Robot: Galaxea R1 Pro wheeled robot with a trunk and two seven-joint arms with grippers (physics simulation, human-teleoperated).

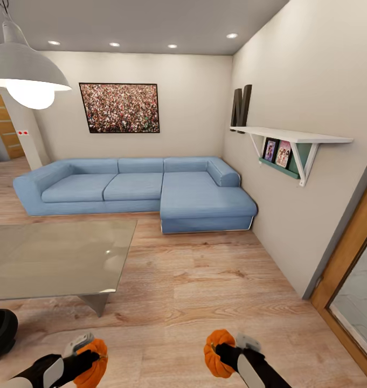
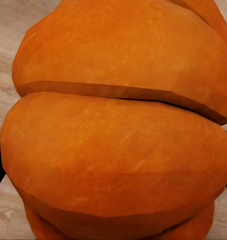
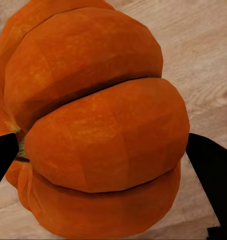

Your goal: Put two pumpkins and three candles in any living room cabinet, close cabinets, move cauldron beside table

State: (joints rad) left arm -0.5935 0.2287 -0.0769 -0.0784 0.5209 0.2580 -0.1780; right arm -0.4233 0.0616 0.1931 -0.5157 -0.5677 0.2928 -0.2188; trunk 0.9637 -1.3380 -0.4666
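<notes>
Each gripper holds one ribbed orange pumpkin low over the wood floor. My left gripper (image 1: 88, 355) is shut on the left pumpkin (image 1: 95, 362), which crowds the left wrist view as an orange mass (image 2: 113, 130). My right gripper (image 1: 224, 351) is shut on the other pumpkin (image 1: 216, 353), and its black fingers (image 3: 209, 172) press on both sides of the pumpkin (image 3: 98, 130). The black cauldron (image 1: 0, 333) stands on the floor at the left edge, just in front of the glass-topped table (image 1: 54, 258). The candles and the cabinet are out of view.
A blue corner sofa (image 1: 151, 188) lines the far wall under a framed picture (image 1: 119, 108). A white shelf (image 1: 291, 137) juts from the right wall, and a wooden door frame (image 1: 347, 258) stands at the right. Bare wood floor (image 1: 205, 275) lies between table, sofa and wall.
</notes>
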